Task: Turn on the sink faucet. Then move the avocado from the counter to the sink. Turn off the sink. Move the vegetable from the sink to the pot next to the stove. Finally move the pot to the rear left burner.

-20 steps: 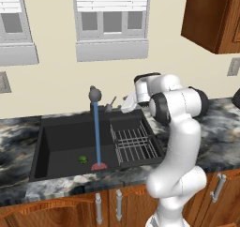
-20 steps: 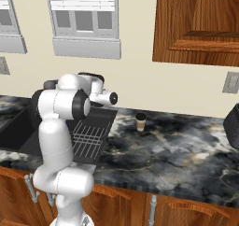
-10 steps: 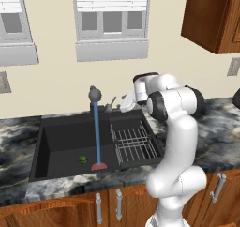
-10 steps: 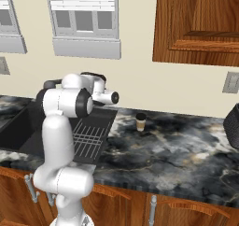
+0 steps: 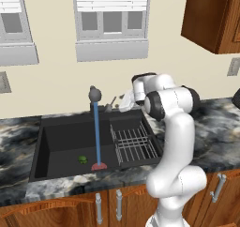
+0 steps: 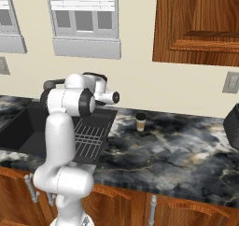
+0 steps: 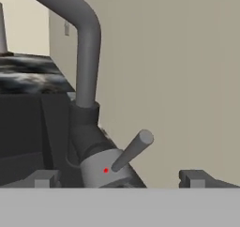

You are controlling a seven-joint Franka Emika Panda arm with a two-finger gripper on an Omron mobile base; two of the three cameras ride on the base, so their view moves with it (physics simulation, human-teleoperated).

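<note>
Gripper (image 7: 120,179) fingers spread around faucet lever (image 7: 132,150), frame bottom; water stream (image 5: 96,133) running; avocado (image 5: 82,159) in sink (image 5: 61,137).

Blue water stream (image 5: 96,134) falling mid-frame from faucet (image 5: 95,95) into dark sink (image 5: 61,141), small green avocado (image 5: 82,159) on basin floor, gripper (image 5: 123,102) seemingly near faucet lever.

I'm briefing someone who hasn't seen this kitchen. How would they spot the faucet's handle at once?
Start at the black sink under the window and follow the water stream up to the faucet. At its base behind the basin, the handle is a short grey lever, slanting from a collar with a red dot, beside the gripper.
</note>
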